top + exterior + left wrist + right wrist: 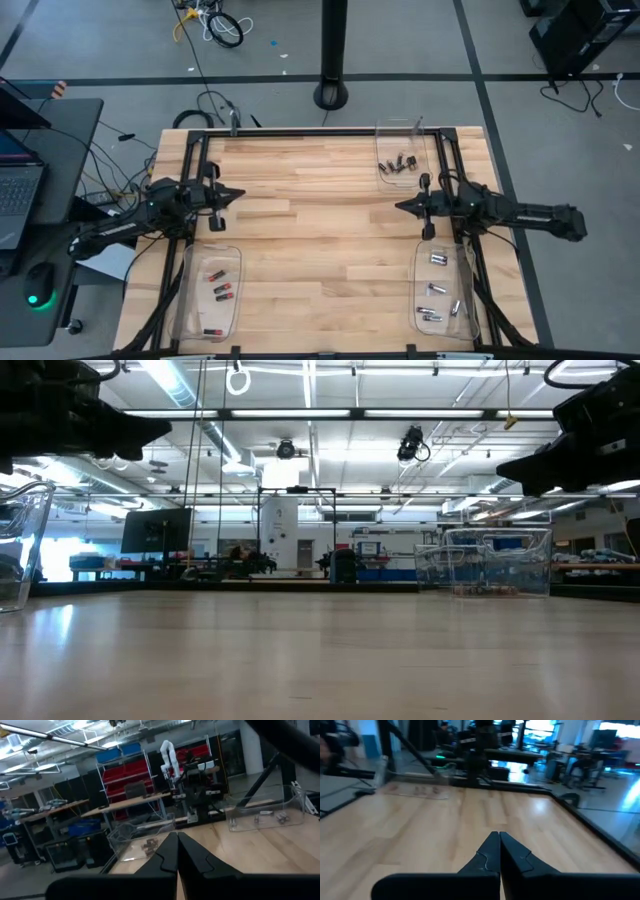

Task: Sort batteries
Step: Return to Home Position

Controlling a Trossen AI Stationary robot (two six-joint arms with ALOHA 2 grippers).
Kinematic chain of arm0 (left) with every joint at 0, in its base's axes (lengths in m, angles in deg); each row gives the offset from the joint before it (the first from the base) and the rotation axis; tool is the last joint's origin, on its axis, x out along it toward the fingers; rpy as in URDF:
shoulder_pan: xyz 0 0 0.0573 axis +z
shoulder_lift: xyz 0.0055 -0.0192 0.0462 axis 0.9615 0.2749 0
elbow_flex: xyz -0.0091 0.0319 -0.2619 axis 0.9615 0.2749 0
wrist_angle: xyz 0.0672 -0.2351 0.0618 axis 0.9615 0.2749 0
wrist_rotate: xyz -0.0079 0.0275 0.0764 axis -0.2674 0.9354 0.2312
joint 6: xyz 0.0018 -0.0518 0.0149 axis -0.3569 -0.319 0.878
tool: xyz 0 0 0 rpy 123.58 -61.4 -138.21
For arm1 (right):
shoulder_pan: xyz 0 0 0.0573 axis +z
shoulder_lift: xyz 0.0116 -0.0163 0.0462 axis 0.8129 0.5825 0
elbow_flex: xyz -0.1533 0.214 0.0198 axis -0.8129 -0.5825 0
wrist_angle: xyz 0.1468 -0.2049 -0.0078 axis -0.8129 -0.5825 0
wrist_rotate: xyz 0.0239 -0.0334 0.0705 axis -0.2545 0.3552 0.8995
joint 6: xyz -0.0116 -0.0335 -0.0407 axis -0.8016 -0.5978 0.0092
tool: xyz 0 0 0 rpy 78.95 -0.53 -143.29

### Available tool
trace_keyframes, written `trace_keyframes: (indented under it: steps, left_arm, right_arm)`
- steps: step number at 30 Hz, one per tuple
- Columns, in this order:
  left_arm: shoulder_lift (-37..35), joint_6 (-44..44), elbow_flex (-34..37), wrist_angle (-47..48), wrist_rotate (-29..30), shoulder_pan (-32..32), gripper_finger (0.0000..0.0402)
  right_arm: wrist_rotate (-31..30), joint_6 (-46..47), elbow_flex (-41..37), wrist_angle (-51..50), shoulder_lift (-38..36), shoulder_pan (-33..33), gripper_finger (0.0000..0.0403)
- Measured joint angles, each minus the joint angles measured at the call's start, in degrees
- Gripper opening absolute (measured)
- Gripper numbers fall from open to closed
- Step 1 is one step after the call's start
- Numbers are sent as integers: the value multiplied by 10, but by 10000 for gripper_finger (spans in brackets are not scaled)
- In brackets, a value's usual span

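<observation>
The batteries lie sorted in three clear trays. Black cells point(397, 163) sit in the far right tray point(401, 131). Silvery cells point(437, 290) lie in the near right tray point(420, 262), red-banded ones point(220, 290) in the near left tray point(188, 300). My left gripper point(240, 194) hovers shut over the table's left part, pointing right. My right gripper point(398, 206) hovers shut over the right part, pointing left. Both hold nothing. In the wrist views each pair of fingers point(177, 851) point(499, 851) is closed tip to tip.
A black frame point(320, 131) runs along the table's far edge and down both sides. A pole base point(331, 96) stands behind the far edge. A desk with a laptop point(15, 190) is left of the table. Bare wood point(320, 240) lies between the two arms.
</observation>
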Motion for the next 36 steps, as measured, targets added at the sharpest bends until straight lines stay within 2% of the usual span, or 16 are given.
trace_keyframes:
  steps: [5,13,21,25,36]
  left_arm:
    - [0,-4,29,-44,3,0,10]
    - [0,-24,29,-3,30,0,11]
    - [0,-56,29,30,114,0,11]
    - [0,-81,29,55,115,0,11]
    - [0,-55,29,-20,126,0,11]
  right_arm:
    - [-25,16,0,-4,2,-20,5]
    - [-74,25,0,-11,5,-36,6]
    - [-86,35,0,-10,5,-56,6]
    - [-96,35,0,-8,5,-72,9]
    - [-96,31,0,-8,5,-95,30]
